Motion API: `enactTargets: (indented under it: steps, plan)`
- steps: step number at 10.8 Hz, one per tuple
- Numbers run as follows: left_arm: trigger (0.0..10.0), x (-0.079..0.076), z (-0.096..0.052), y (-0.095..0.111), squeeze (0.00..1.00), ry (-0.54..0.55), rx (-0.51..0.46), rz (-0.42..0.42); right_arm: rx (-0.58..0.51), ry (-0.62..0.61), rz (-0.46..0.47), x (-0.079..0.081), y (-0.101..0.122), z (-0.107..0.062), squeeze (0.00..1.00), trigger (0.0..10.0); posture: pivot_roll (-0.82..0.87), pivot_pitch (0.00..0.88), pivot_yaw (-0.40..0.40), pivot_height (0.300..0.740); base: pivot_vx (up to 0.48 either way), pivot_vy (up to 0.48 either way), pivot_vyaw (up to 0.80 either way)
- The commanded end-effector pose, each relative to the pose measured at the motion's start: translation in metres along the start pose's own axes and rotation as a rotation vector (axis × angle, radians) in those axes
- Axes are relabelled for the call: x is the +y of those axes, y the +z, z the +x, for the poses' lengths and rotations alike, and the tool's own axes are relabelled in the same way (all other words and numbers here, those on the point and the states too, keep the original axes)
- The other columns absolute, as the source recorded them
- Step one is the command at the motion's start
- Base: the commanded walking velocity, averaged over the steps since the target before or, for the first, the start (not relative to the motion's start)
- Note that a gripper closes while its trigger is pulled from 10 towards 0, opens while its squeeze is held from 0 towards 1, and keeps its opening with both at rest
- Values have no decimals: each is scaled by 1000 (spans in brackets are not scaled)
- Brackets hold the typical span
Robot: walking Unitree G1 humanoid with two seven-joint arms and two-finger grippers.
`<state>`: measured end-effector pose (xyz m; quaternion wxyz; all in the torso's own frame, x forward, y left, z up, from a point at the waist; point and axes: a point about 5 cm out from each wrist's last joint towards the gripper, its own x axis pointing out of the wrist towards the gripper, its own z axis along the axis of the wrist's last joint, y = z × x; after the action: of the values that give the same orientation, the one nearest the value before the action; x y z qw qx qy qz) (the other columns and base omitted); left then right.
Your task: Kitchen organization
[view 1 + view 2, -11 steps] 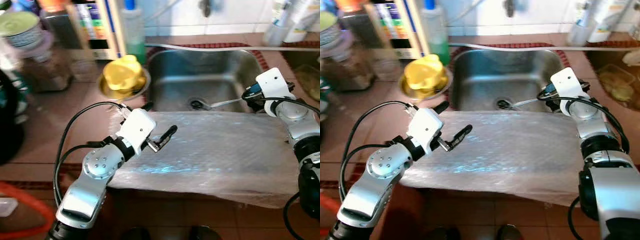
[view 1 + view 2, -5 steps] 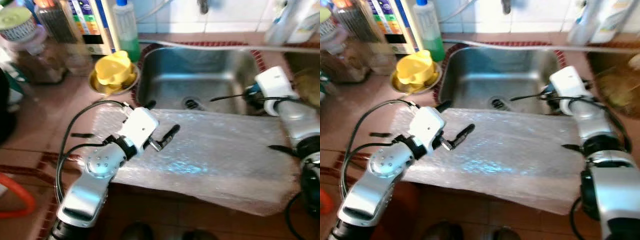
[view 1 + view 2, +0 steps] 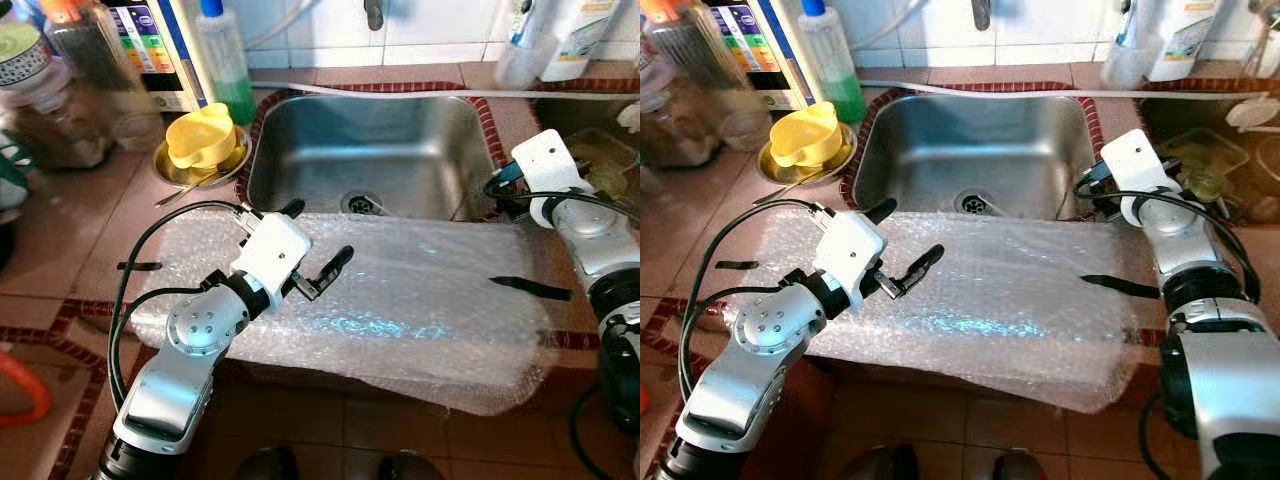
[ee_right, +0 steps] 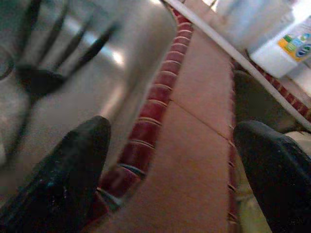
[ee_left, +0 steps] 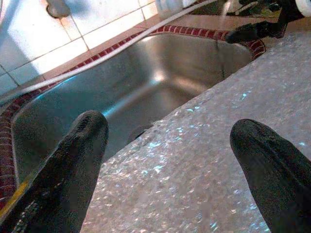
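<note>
Clear bubble-wrap sheet [image 3: 420, 310] lies lengthwise across desk [image 3: 70, 250] under wide-open, empty left end effector [image 3: 318, 250]; right end effector [image 4: 170, 160], also open and empty, sits at steel sink [image 3: 380, 150] rim.

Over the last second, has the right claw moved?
Yes. The right claw has drawn back rightward, from over the sink basin to above the red tile rim on its right side, open.

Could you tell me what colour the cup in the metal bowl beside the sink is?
The plastic cup is yellow, shown best in the right eye view.
</note>
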<state>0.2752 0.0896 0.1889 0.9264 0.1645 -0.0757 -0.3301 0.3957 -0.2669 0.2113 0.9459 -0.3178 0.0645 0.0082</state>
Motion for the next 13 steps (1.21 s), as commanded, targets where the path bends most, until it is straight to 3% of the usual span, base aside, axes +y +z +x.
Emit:
enactTargets:
  steps: [1, 2, 4, 8, 10, 12, 13]
  plan:
    - [10000, 1, -3, -2, 0, -4, 15, 17, 2, 29, 0, 5, 2, 2, 0, 10000, -59, 175, 78, 740, 0, 0, 0]
    - [10000, 1, -3, -2, 0, -7, 16, 18, 14, 84, 78, 10, 3, 3, 0, 10000, -59, 176, 78, 740, 0, 0, 0]
    - [10000, 2, -3, -2, 0, -5, 16, 17, 3, 85, 73, 9, 6, 3, 0, 10000, -57, 177, 76, 740, 0, 0, 0]
    - [10000, 13, -2, -4, 0, 94, 15, -11, -194, 113, 133, 23, 42, 7, 0, 10000, -61, 177, 74, 740, 0, 0, 0]
    - [10000, 29, -2, -4, 0, 239, -15, -71, -403, 112, 215, 47, 74, 0, 0, 10000, -67, 175, 77, 740, 0, 0, 0]
    - [10000, 48, -9, 13, 0, 425, -142, -107, -614, 40, 232, 70, 98, -23, 0, 10000, -66, 174, 75, 740, 0, 0, 0]
    - [10000, 50, -12, 15, 0, 448, -165, -96, -630, -17, 259, 71, 99, -30, 0, 10000, -64, 174, 74, 740, 0, 0, 0]
